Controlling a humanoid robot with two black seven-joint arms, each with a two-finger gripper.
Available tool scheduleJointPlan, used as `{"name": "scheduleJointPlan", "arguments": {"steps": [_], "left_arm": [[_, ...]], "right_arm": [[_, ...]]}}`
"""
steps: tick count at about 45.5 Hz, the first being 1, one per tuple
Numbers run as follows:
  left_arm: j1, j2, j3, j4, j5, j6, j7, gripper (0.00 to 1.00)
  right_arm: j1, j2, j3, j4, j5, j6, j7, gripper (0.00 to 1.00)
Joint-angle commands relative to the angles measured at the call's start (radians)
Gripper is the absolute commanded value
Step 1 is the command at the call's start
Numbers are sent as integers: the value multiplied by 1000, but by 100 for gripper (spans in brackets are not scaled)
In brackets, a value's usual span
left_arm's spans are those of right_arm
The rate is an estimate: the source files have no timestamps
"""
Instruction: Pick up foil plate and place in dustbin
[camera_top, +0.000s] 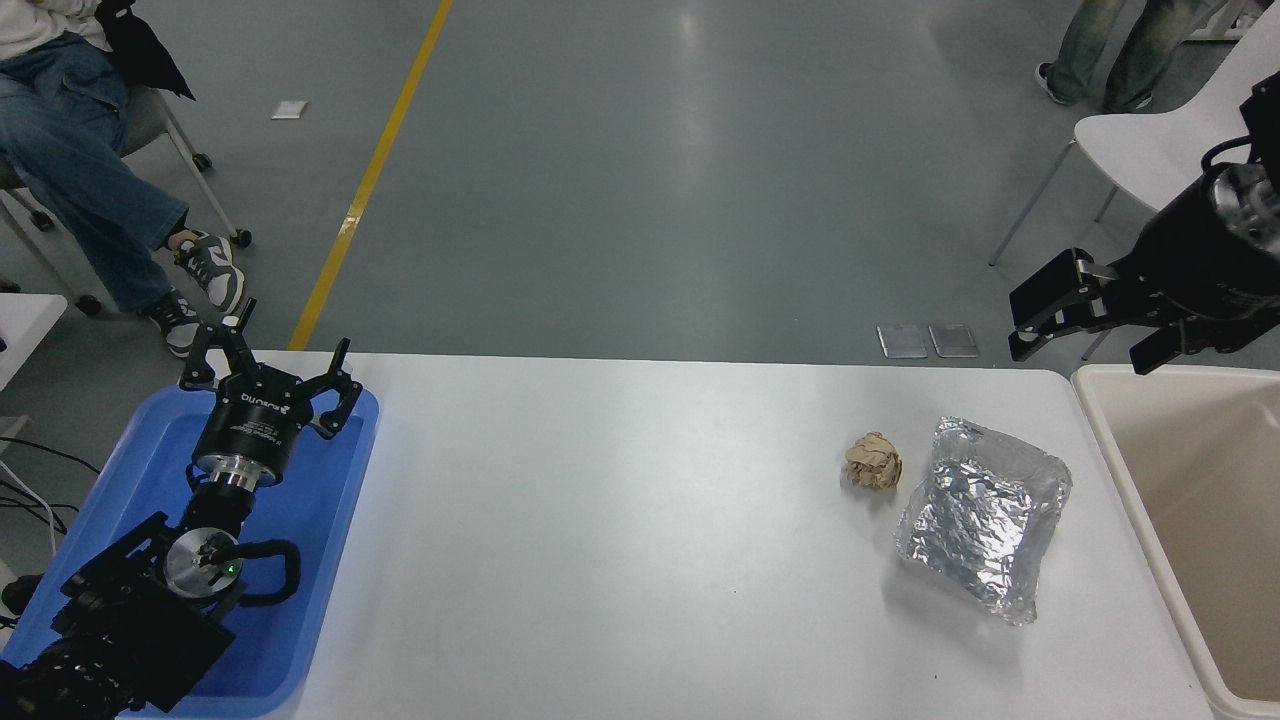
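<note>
- Foil plate (983, 518): lies flat on the white surface (620, 540) toward its right side, rim crumpled, one corner pointing at the near edge. Nothing grips it.
- Paper ball (873, 461): small, tan, crumpled; sits just beside the plate's left edge, apart from it.
- Dustbin (1140, 480): cream-coloured, stands against the right end of the surface; its thick rim is near the plate's right corner. The visible part of its interior holds nothing.
- Right arm: enters from the right edge, held high and pointing nearly straight down. Right claw (1085, 320) hangs above the far right corner of the surface, over the far-left corner of the dustbin rim. Fingers are spread wide apart and hold nothing. The claw is well apart from the plate, on its far side.
- Left arm: comes in from the lower left corner and points away from the camera, lying over a shallow blue tray (330, 560) at the left end of the surface. Left claw (270, 370) sits at the tray's far edge, fingers splayed apart, gripping nothing.
- Background: a seated person (80, 170) at top left; another person's legs (1110, 50) at top right beside a white chair (1140, 150).
</note>
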Motion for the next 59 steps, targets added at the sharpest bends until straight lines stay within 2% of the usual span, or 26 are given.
{"name": "scheduleJointPlan", "arguments": {"steps": [1,59], "left_arm": [[0,1,0,0,0,0,0,100],[-2,1,0,0,0,0,-1,100]], "right_arm": [[1,2,8,0,-1,0,1,100],[-68,-2,43,-58,-28,0,1,100]]}}
